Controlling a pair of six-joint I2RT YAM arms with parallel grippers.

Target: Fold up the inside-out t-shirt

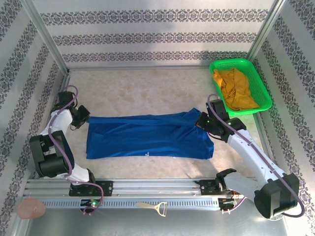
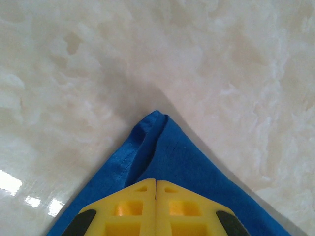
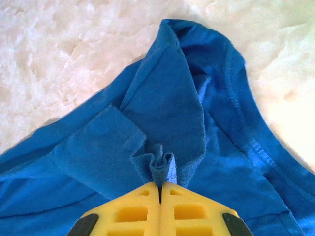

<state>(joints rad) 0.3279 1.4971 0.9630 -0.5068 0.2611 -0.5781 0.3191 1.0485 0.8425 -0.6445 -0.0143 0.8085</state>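
A royal-blue short-sleeved cloth t-shirt [image 1: 147,136] is spread out on the pale, marble-looking table top [image 1: 147,91]. It is laid in the middle, a bit closer to the near edge, and it is stretched long-ways from left to right as a wide band. A tiny white mark is seen on its near edge.

The left gripper [image 1: 83,118] is placed at the shirt's far left corner. In the left wrist view its yellow fingers [image 2: 128,209] are pressed together, and a pointed corner of the blue cloth is pinched between them. That corner is lifted off the table.

The right gripper [image 1: 201,120] is placed at the shirt's far right end, by the neck hole. In the right wrist view its yellow fingers [image 3: 192,211] are pressed together too, and a small bunch of blue cloth is squeezed at their tips.

A bright green plastic basket [image 1: 261,83] is set at the far right corner of the table. A crumpled mustard-yellow cloth [image 1: 236,88] is held inside it.
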